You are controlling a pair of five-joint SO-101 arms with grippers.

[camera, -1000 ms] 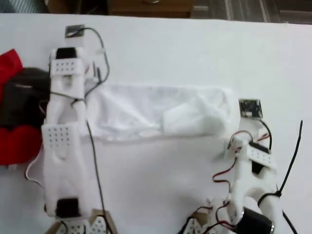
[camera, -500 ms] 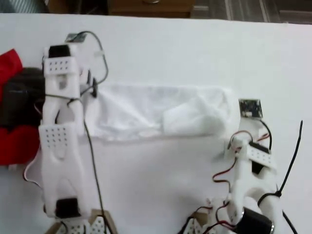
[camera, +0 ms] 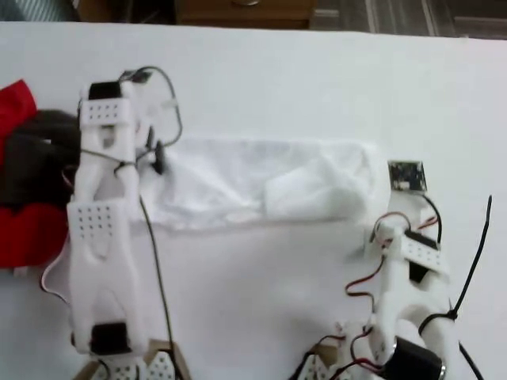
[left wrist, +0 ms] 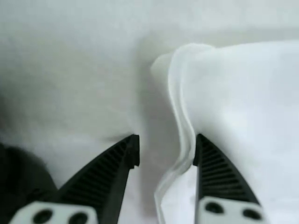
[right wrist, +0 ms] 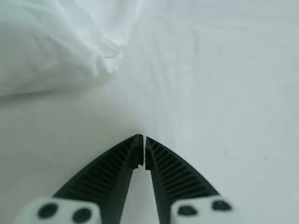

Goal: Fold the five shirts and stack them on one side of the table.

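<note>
On the table (camera: 261,79), left end effector (left wrist: 167,142) gapes, straddling the edge of the white shirt (left wrist: 243,93); right end effector (right wrist: 143,151) closed, empty.

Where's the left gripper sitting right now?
In the high view the left gripper is at the left end of the white shirt, its open fingers either side of the folded edge.
</note>
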